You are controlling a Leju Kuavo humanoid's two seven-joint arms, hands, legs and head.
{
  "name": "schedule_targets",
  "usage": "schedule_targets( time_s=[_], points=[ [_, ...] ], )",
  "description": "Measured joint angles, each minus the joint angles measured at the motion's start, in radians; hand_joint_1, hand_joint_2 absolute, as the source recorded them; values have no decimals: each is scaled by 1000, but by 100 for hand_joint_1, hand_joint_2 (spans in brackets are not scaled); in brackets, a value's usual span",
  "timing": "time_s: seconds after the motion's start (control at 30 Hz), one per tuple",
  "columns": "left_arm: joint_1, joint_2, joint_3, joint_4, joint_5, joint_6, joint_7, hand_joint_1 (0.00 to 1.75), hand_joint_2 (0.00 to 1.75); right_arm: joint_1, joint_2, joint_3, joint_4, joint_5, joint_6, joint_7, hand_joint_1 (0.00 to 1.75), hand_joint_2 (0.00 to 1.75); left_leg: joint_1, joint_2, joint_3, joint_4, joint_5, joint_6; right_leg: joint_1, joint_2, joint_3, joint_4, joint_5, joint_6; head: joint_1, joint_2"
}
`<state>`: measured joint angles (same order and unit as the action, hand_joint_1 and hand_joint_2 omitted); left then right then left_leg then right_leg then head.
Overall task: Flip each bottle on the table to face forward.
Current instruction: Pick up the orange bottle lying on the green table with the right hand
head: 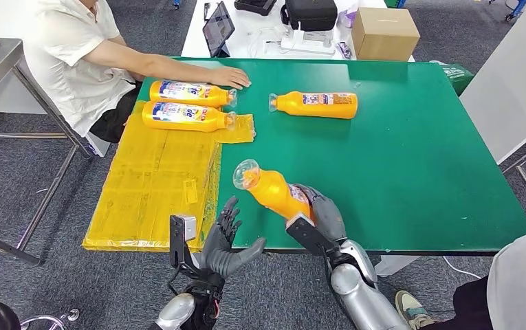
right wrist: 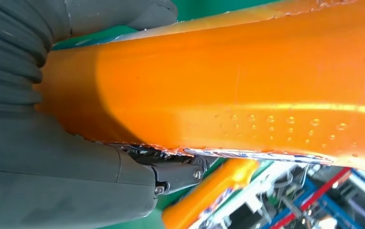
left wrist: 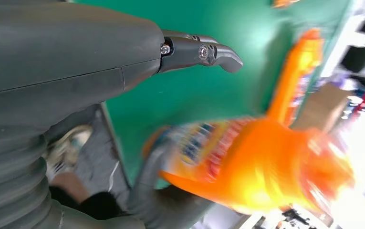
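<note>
My right hand (head: 323, 212) grips an orange bottle (head: 274, 188) by its lower body and holds it tilted above the near edge of the green table (head: 411, 158), clear cap pointing up and left. That bottle's orange side (right wrist: 228, 90) presses against the right hand (right wrist: 51, 157) up close. My left hand (head: 227, 240) hangs open just left of it, fingers spread, up at the table edge. The held bottle (left wrist: 247, 167) looks blurred past the left hand's finger (left wrist: 204, 52). Another orange bottle (head: 315, 104) lies on the table. Two more (head: 190, 91) (head: 185, 115) lie on the yellow mat (head: 157, 179).
A person in a white shirt sits at the far left, a hand (head: 229, 75) resting flat on the table by the mat's bottles. A cardboard box (head: 384, 33) and a tablet (head: 218, 27) stand on the white table behind. Another person's knee (head: 521, 282) is at the lower right.
</note>
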<state>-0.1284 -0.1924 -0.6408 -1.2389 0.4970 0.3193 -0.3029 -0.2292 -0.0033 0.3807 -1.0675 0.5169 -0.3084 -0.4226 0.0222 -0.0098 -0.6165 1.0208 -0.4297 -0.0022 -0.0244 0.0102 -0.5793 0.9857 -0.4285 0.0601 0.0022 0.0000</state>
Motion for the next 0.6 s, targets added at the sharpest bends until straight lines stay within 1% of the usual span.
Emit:
schedule_targets(
  time_s=[0.13, 0.4, 0.53, 0.6],
  points=[
    [-8, 0, -13, -12, -40, 29, -9, 0, 175, 8, 14, 24, 0, 0, 9, 1, 175, 175, 0, 0, 0, 0, 0, 0, 0, 0, 0, 0, 0, 0, 0, 0],
    [-12, 0, -18, -12, -52, 40, -10, 0, 175, 9, 18, 35, 0, 1, 10, 2, 175, 175, 0, 0, 0, 0, 0, 0, 0, 0, 0, 0, 0, 0, 0, 0],
    [-16, -2, -25, -12, -47, 61, -20, 0, 175, 24, 33, 83, -4, 20, -8, -1, 175, 175, 0, 0, 0, 0, 0, 0, 0, 0, 0, 0, 0, 0, 0, 0],
    [-22, -6, -26, -5, 3, 49, -1, 0, 175, 34, 38, 112, -15, 12, -27, -16, 175, 175, 0, 0, -1, 0, 0, 0, 0, 0, -1, 0, 0, 0, 0, 0]
  ],
)
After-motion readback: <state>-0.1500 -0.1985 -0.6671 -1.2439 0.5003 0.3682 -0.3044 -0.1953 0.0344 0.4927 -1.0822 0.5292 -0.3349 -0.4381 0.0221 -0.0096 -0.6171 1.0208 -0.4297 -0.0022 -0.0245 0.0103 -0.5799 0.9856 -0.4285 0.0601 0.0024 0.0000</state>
